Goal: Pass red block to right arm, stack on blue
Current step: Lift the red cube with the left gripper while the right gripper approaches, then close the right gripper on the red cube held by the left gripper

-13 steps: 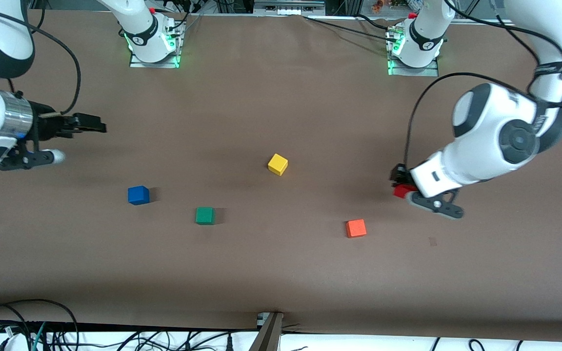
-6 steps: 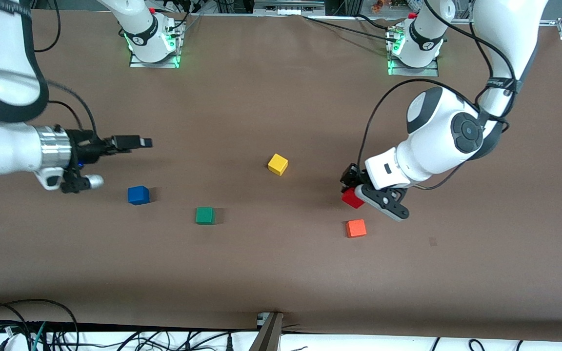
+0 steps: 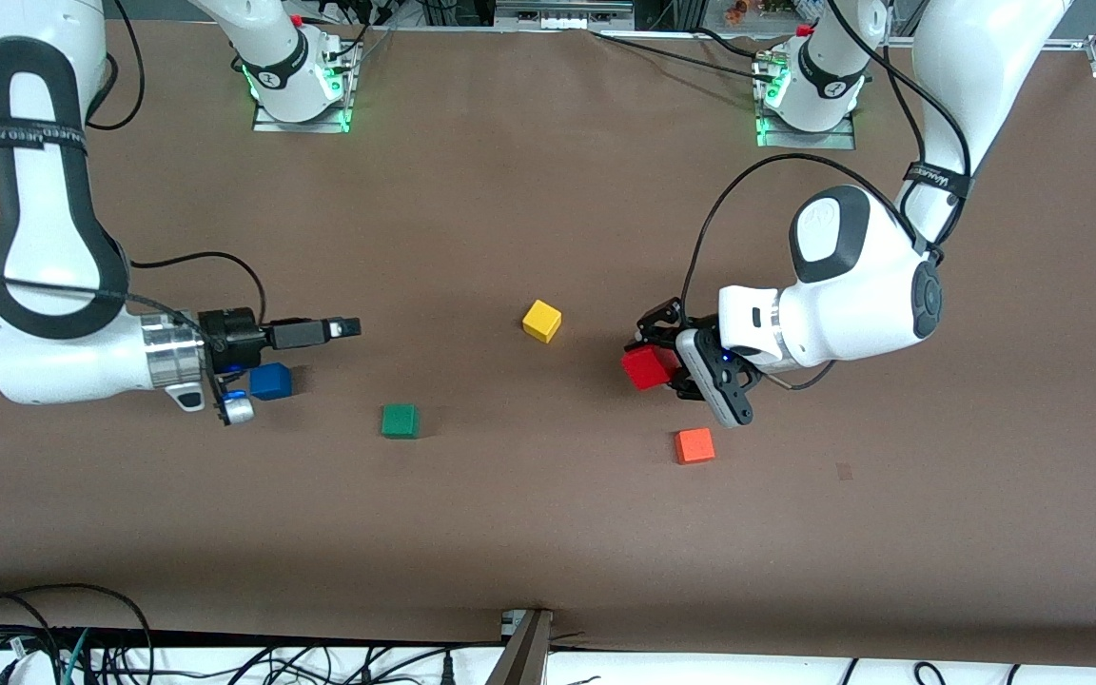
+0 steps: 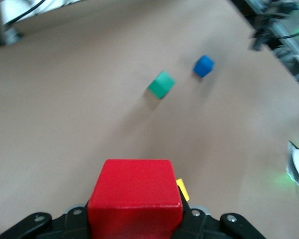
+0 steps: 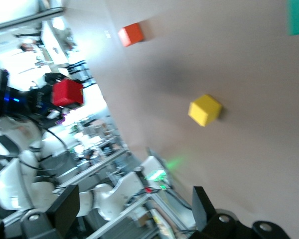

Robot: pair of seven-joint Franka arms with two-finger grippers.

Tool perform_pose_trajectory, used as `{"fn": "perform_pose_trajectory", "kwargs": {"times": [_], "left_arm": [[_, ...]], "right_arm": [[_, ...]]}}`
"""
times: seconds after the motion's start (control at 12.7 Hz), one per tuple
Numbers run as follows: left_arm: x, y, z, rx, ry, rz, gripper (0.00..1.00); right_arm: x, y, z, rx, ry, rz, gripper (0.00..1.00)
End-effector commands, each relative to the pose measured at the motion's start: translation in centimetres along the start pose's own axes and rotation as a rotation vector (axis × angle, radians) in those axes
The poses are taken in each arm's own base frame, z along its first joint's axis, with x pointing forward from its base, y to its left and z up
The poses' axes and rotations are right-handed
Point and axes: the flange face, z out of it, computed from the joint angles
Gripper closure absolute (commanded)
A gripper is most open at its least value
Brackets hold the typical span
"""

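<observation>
Fingers: left gripper (image 3: 655, 366) clamps red block (image 3: 645, 367) over the bench (image 3: 548, 533); right gripper (image 3: 343, 328) spread, empty. Risk: misaligned handover drops it.

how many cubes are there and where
5. Red cube held in the left pincer, above the table. Yellow mid-table. Orange and green nearer the camera. Blue toward the right arm's end, beside the open right pincer.

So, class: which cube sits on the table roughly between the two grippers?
In the front view, the yellow cube lies between the right gripper and the left gripper, which holds the red block.
</observation>
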Motion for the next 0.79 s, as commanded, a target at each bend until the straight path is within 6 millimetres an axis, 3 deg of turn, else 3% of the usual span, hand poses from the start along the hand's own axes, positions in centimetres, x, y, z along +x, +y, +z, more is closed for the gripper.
{"fn": "perform_pose_trajectory", "kwargs": {"times": [0.0, 0.32, 0.39, 0.71], "left_arm": [[1.9, 1.5, 1.1, -0.043, 0.114, 0.151, 0.91], [2.9, 3.9, 4.7, -0.103, 0.278, 0.252, 0.98], [2.8, 3.6, 5.1, -0.089, 0.311, 0.263, 1.0], [2.4, 4.8, 9.0, -0.095, 0.391, 0.262, 1.0]], "right_arm": [[1.3, 0.0, 2.6, 0.125, 0.007, 0.021, 0.0], [2.6, 0.6, 8.2, 0.317, 0.026, 0.051, 0.0], [2.7, 0.6, 9.9, 0.371, 0.029, 0.047, 0.0], [2.8, -0.9, 13.6, 0.432, 0.077, 0.059, 0.0]]}}
